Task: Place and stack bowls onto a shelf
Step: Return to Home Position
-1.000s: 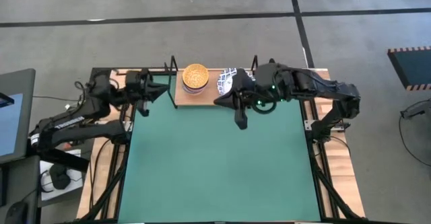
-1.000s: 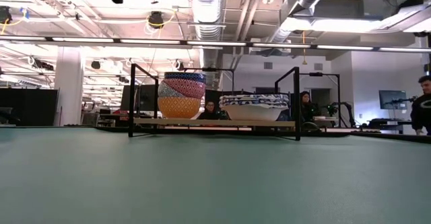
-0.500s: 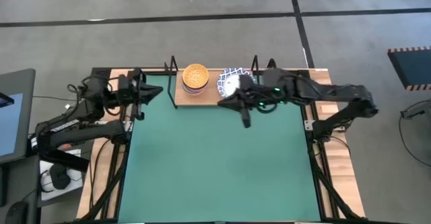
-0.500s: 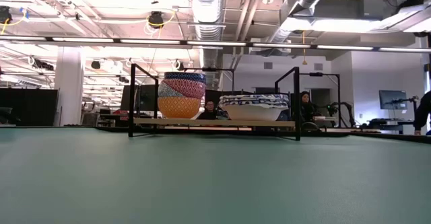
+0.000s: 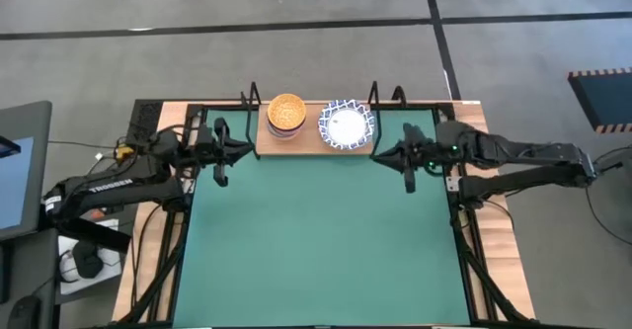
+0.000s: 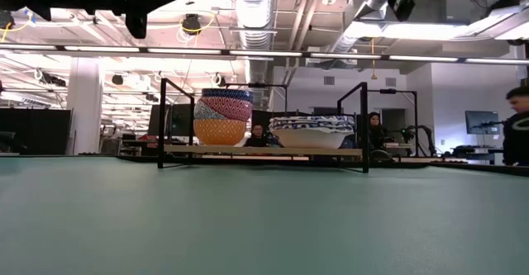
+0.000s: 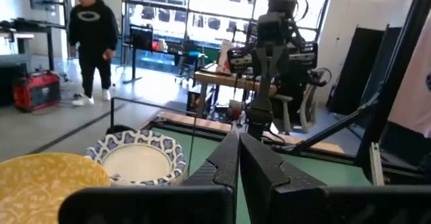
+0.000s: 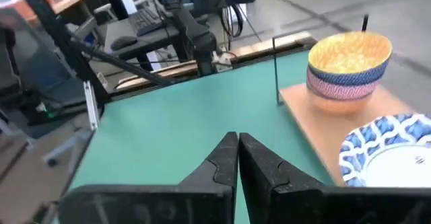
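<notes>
- Right gripper (image 5: 409, 181) has pulled back since 1 s ago. Then it hung just in front of the white bowls; now it sits at the right edge of the green mat (image 5: 316, 250), right of centre in the high view.
- Left gripper (image 5: 220, 176) has shifted only a little and is at the mat's upper left.
- Shelf (image 5: 308, 141) is at top centre of the high view, long axis left-right, between the two grippers. Both are clear of it.
- On the shelf, the left side holds a small stack topped by the golden-yellow bowl (image 5: 286, 112). The right side holds the white blue-rimmed stack (image 5: 345, 124), prob. several deep; exact no. can't be read from above.
- Right gripper is nearer the white stack; left gripper is nearer the small stack.
- Wrist views show both pincers w/ fingers pressed together, holding and touching nothing.
- Stacking looks finished. The remaining move is a retreat away from the shelf, w/ no load.
</notes>
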You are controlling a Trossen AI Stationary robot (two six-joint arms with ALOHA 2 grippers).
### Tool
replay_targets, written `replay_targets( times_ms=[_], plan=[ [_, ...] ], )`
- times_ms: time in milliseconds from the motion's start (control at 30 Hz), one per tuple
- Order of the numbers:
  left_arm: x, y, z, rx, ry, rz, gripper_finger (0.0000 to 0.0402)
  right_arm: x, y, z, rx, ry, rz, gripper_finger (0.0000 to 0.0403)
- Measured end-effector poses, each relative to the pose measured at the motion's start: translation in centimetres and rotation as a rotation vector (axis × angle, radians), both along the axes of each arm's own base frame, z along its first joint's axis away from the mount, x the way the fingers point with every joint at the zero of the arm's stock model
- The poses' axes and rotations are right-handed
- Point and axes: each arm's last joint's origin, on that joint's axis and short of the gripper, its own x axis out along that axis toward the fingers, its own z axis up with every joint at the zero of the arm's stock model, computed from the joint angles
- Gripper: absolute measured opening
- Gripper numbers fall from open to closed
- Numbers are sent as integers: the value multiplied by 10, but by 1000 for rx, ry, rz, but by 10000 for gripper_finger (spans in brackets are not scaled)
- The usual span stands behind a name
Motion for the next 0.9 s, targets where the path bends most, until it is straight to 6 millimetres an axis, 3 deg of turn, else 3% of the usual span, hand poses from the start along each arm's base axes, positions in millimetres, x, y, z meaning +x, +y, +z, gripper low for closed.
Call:
replay_targets(
  times_ms=[300, 633, 900],
  plan=[
    [-10, -3, 3, 155, -5, 44, 0, -35, 5, -17, -281, -210, 53, 16],
    [-16, -5, -37, 78, 36, 58, 0, -69, 3, -87, -182, -321, -6, 18],
    [-28, -10, -44, 75, -13, 43, 0, -80, 7, -125, -67, -385, 64, 17]
  ],
)
